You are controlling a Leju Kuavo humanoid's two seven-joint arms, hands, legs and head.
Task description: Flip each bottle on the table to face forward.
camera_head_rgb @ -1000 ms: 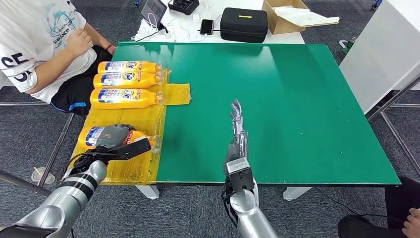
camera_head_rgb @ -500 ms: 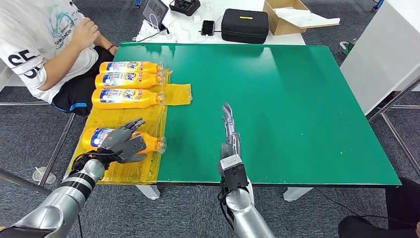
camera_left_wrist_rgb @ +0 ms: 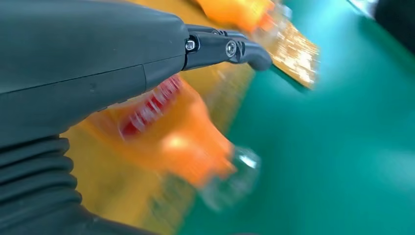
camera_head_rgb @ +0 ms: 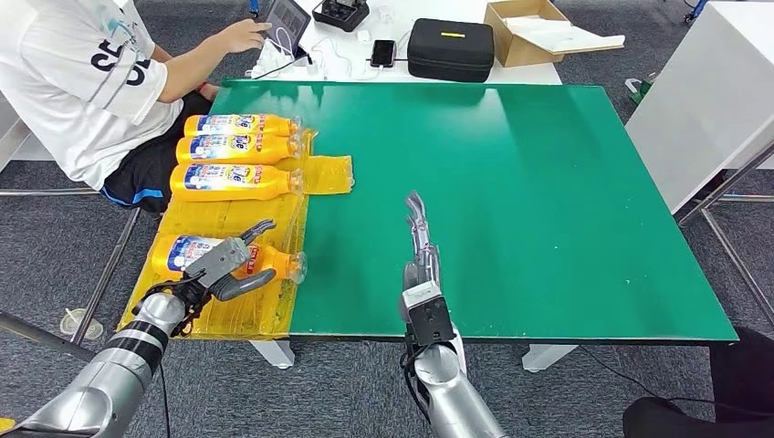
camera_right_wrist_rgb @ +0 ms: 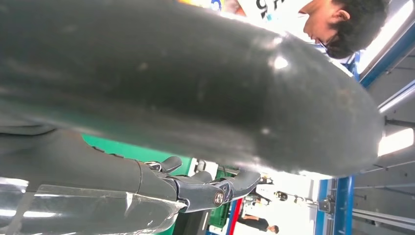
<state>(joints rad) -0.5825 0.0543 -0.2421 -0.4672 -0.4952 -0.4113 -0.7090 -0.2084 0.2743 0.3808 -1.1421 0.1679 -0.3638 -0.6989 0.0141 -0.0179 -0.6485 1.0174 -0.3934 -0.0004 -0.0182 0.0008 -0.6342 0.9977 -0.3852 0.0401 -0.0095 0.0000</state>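
Person (camera_head_rgb: 82, 82) seated at table's far left corner, white shirt with dark lettering, not legible. Four orange bottles on yellow sheet (camera_head_rgb: 329, 172) along green table's (camera_head_rgb: 548, 182) left edge, blue-white labels up, writing too small to read. Left hand (camera_head_rgb: 228, 265) over nearest bottle (camera_head_rgb: 178, 251), fingers spread, gripping nothing. Three far bottles (camera_head_rgb: 233, 151) side by side. Right hand (camera_head_rgb: 422, 246) flat, fingers straight together, high above bare green; wide open surface rightward
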